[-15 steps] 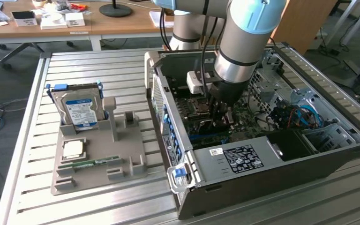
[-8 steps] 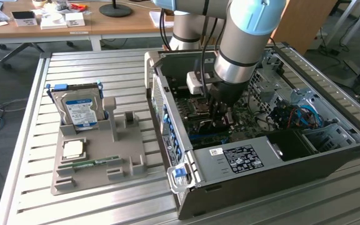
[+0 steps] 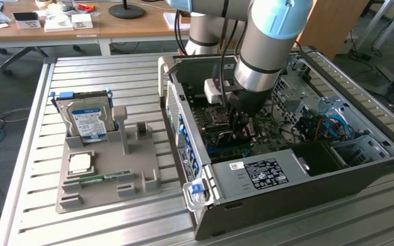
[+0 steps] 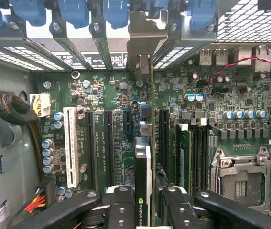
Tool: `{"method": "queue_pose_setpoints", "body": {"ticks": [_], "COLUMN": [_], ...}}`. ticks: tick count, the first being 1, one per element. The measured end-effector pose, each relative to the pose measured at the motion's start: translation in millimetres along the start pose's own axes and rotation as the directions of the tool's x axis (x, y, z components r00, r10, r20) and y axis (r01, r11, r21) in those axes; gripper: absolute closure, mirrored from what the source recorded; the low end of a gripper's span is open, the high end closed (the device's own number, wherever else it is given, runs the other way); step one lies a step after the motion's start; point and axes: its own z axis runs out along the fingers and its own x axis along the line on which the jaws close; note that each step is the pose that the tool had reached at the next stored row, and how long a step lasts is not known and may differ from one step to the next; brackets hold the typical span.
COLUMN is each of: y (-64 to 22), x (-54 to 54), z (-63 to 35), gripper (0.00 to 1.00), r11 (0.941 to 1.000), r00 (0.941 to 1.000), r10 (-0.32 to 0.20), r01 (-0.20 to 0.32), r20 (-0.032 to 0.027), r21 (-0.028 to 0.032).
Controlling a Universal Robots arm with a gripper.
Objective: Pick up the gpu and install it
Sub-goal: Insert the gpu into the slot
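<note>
Exterior view
Surface: a slatted metal table (image 3: pixel 101 77) on a grey floor (image 3: pixel 5 87) with loose cables.
Room: a wooden desk (image 3: pixel 135 25) behind, carrying small boxes and a lamp base.
Computer case (image 3: pixel 286 205): lies open on its side at the exterior view's right. The arm (image 3: pixel 266 46) reaches down into it, with the end effector (image 3: pixel 241 134) low over the board.
Grey holder (image 3: pixel 101 192): sits at the exterior view's left. It holds a hard drive (image 3: pixel 86 122) upright at the back, a square chip (image 3: pixel 80 163) lying flat and a memory stick (image 3: pixel 104 178) lying in front.

Wrist view
Case interior: a green motherboard (image 4: pixel 111 95) with a white slot (image 4: pixel 70 143), black slots and a processor socket (image 4: pixel 240 176). Blue clips (image 4: pixel 75 12) line the rear openings.
gpu (image 4: pixel 143 162): stands on edge over the motherboard, in line with a black slot. Its silver bracket (image 4: pixel 145 43) is at a rear opening. Whether it is fully seated cannot be told.
End effector (image 4: pixel 148 210): clenched on the gpu, with the black fingers (image 4: pixel 121 205) pressed against both faces.
</note>
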Motion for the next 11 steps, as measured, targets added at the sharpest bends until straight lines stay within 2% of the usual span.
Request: {"method": "queue_pose_setpoints", "body": {"ticks": [11], "y": [0.0], "x": [0.1], "z": [1.9], "gripper": [0.73], "r11": [1.0000], "r00": [1.0000], "r10": [0.000], "r01": [0.000], "r20": [-0.0001], "r21": [0.0000]}}
